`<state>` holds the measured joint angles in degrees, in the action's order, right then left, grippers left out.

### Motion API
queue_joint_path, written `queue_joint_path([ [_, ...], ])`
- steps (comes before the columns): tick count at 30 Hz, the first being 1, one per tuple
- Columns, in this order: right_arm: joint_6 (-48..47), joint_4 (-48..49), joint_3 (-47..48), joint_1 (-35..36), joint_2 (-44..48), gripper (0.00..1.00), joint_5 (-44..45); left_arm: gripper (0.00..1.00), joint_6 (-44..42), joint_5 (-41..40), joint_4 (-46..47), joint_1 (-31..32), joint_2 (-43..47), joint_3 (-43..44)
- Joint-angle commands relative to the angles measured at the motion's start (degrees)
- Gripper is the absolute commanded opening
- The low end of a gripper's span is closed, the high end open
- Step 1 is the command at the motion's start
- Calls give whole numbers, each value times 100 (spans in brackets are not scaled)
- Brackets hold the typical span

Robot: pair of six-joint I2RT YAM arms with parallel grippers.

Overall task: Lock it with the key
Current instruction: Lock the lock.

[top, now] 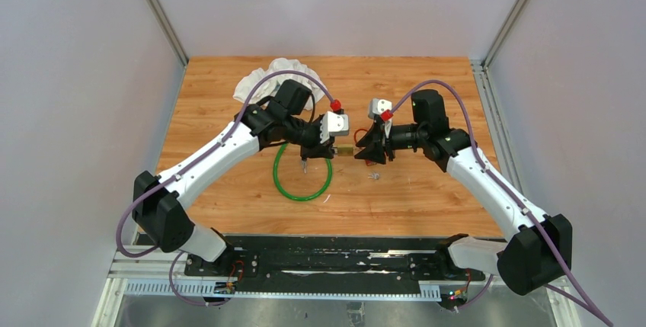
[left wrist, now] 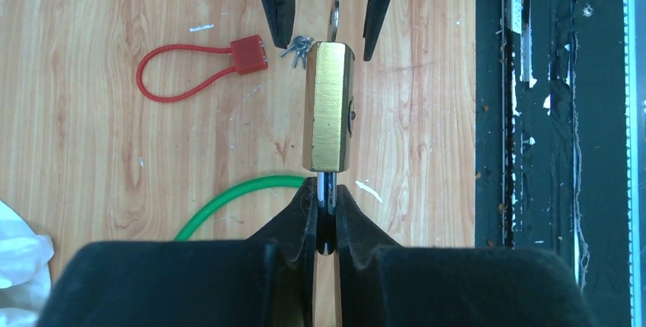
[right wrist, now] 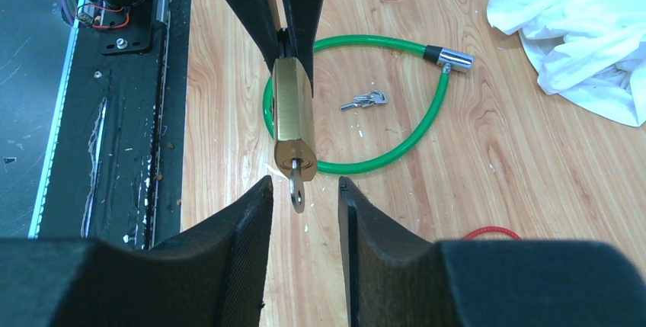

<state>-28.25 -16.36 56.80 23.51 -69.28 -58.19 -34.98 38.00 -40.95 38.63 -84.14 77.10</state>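
Right claw (right wrist: 304, 184) fingers flank key (right wrist: 297, 197) in padlock (right wrist: 293, 113), gaps either side; green cable (right wrist: 426, 113) beneath.

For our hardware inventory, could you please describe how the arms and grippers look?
The left arm and right arm have white links, black joints and purple cables. Red caps sit near both wrists. The left gripper and right gripper have black, tapered fingers.

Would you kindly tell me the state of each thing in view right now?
Brass rectangular padlock: held aloft by its shackle.
Small silver key: seated in its keyhole.
Left hand: shut on the padlock.
Right hand: open, straddling the key.
Red cable lock: looped shut, lying flat.
Green cable: lying looped.
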Motion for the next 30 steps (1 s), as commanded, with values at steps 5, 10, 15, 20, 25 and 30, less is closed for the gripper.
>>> queue_joint_path([
  [5, -102, -85, 194, 31, 36, 31, 2, 0, -33, 220, 78, -22, -65, 1],
  [10, -97, -85, 191, 31, 21, 22, -37, 0, -30, 226, 66, -22, -67, 2],
  [15, -93, -78, 192, 31, 6, 13, -52, 0, -9, 222, 70, -23, -76, 12],
  [20, -61, -57, 191, 31, -4, 3, -31, 0, -8, 195, 72, -22, -85, 9],
  [25, 48, 22, 172, 31, 3, 1, 36, 0, -6, 133, 66, -22, -68, 3],
  [30, 65, 0, 202, 31, 24, 1, 174, 0, -77, -7, 71, -22, -10, -57],
])
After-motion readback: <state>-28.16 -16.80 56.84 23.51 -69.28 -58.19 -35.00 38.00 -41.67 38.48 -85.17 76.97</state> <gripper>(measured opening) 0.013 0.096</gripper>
